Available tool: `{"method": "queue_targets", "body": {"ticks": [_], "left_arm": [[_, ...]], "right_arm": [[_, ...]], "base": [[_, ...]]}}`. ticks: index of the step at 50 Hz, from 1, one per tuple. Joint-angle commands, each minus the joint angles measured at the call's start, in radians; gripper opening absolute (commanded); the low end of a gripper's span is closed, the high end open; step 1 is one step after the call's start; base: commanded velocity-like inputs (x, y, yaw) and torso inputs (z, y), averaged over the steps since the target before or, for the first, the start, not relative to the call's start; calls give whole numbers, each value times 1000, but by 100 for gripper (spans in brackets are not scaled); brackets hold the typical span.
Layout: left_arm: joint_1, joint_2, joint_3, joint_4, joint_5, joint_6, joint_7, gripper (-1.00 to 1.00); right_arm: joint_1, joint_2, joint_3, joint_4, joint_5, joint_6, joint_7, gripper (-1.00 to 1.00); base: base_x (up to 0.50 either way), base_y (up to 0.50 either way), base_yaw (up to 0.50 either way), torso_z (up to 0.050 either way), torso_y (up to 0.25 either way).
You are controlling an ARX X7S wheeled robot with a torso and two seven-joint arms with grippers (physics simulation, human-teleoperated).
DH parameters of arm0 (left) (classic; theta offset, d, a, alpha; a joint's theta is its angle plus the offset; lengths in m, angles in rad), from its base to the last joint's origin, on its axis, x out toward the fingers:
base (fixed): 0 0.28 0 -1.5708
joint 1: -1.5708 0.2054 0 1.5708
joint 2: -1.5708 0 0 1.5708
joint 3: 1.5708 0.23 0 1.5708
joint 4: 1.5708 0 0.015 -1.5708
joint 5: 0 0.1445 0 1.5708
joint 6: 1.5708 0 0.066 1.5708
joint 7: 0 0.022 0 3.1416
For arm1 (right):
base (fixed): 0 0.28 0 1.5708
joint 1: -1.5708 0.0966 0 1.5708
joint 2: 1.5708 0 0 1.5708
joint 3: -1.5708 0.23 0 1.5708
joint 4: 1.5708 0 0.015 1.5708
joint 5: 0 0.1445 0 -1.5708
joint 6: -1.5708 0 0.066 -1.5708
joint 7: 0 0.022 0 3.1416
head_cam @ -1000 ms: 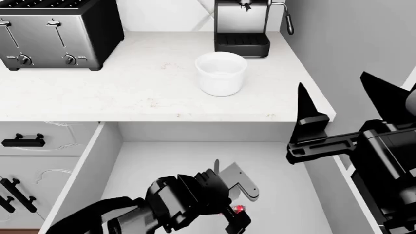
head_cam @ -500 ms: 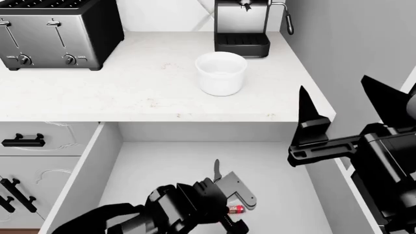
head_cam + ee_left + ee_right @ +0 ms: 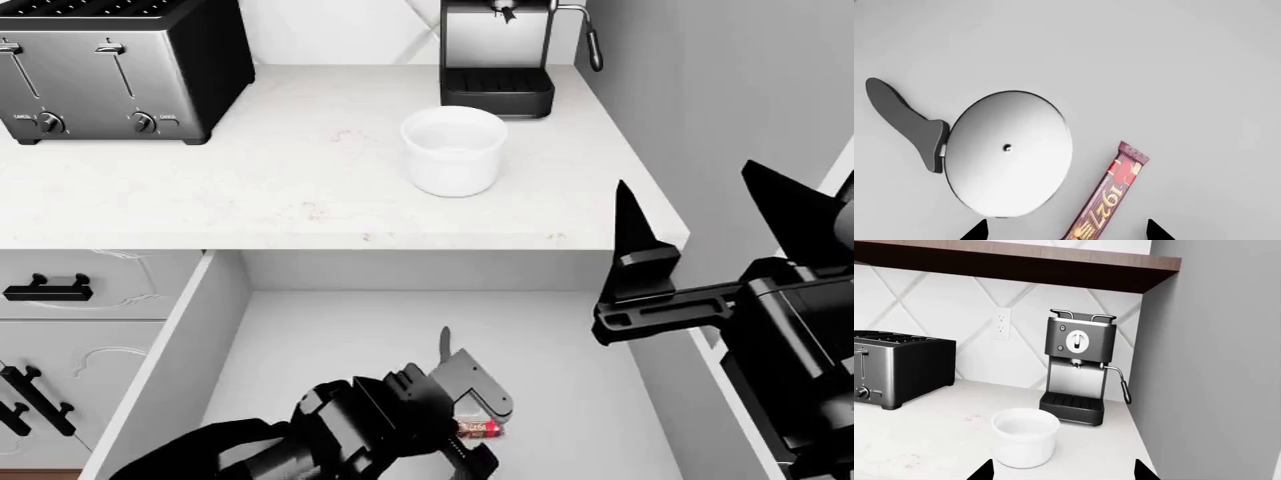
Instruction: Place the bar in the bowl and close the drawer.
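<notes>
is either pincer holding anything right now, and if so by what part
Nothing is held. The left pincer is open, its tips either side of the bar lying in the drawer. The right pincer is open in the air, empty.

My view takes in a white, faintly speckled countertop (image 3: 267, 190) that ends to the right of the coffee machine (image 3: 1077, 372) at a plain grey wall (image 3: 1214, 360). Behind the machine I see diamond-patterned white tile with a power outlet (image 3: 1002, 324), and a dark wooden shelf (image 3: 1021, 262) above. A silver toaster (image 3: 114, 70) stands well left of the machine, with narrower black-handled drawer fronts (image 3: 67, 290) below it
</notes>
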Motion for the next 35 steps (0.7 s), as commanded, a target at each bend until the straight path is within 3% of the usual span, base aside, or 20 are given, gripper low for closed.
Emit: {"method": "queue_targets", "body": {"ticks": [1,28,35], "left_arm": [[-2,23,-27,-29,19,18,-3,-100],[5,23,-28,-7,38,45,-3,-100],[-26,23,-26,54,61,125,-2,-100]], "right_arm": [[-10,-19,26,-1,-26,-10,-28,100],[-37,-16,39,-6,-47,-21,-48,100],[-41,-16,41,-7,-49,-26,-49,100]], "base": [[0,0,0,0,0],[0,0,0,0,0],[0,0,0,0,0]]}}
